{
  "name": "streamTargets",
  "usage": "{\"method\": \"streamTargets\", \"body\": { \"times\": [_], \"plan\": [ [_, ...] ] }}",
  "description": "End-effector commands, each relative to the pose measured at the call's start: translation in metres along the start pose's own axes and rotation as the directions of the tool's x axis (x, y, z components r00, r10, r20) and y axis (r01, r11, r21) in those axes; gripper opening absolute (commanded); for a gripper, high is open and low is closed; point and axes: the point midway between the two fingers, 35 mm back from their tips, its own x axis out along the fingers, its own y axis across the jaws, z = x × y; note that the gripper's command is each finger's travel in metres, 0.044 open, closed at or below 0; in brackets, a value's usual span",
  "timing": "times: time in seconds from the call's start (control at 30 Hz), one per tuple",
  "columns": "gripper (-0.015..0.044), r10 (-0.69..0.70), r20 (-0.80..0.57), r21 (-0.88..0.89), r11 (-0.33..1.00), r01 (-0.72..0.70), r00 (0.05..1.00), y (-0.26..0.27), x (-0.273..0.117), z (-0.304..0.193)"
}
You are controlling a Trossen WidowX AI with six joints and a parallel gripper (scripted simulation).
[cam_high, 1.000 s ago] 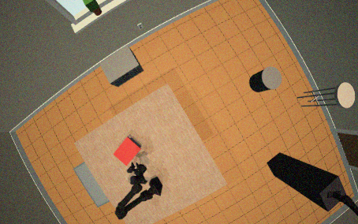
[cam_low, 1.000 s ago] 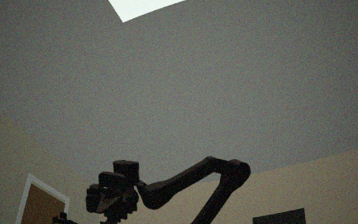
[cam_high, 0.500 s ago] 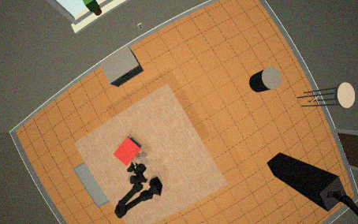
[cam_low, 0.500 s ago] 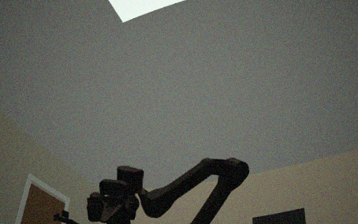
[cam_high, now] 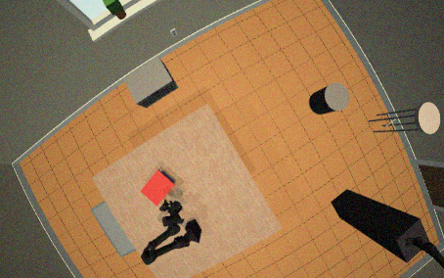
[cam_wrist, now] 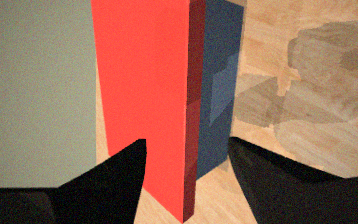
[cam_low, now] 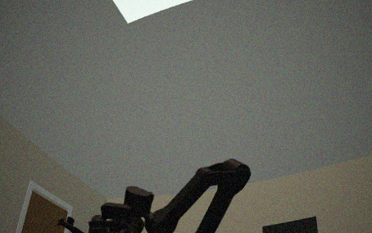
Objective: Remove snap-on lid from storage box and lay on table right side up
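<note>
Fingers stand parted, gripping nothing; the wrist view shows the red lid (cam_high: 157,187) (cam_wrist: 142,75) on the blue box (cam_high: 167,176) (cam_wrist: 219,95), its side clearly visible. From above, mostly lid shows, on the table (cam_high: 220,196); the exterior view shows neither.

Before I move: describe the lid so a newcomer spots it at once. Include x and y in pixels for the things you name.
Find the pale square tabletop (cam_high: 220,181). Near the black arm's gripper (cam_high: 164,205) (cam_wrist: 187,144) sits a dark blue box (cam_wrist: 220,95). The lid (cam_high: 157,187) (cam_wrist: 145,75) is the flat, bright red rectangle on it, the only red thing.
</note>
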Motion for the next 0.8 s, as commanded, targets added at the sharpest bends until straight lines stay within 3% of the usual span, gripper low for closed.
{"method": "streamTargets", "body": {
  "times": [0.0,0.77],
  "plan": [
    [0.0235,-0.004,0.003,0.005,1.000,0.004,1.000,-0.001,0.006,0.002],
    [0.0235,-0.006,0.005,0.004,1.000,0.006,1.000,0.000,0.042,0.002]
  ]
}}
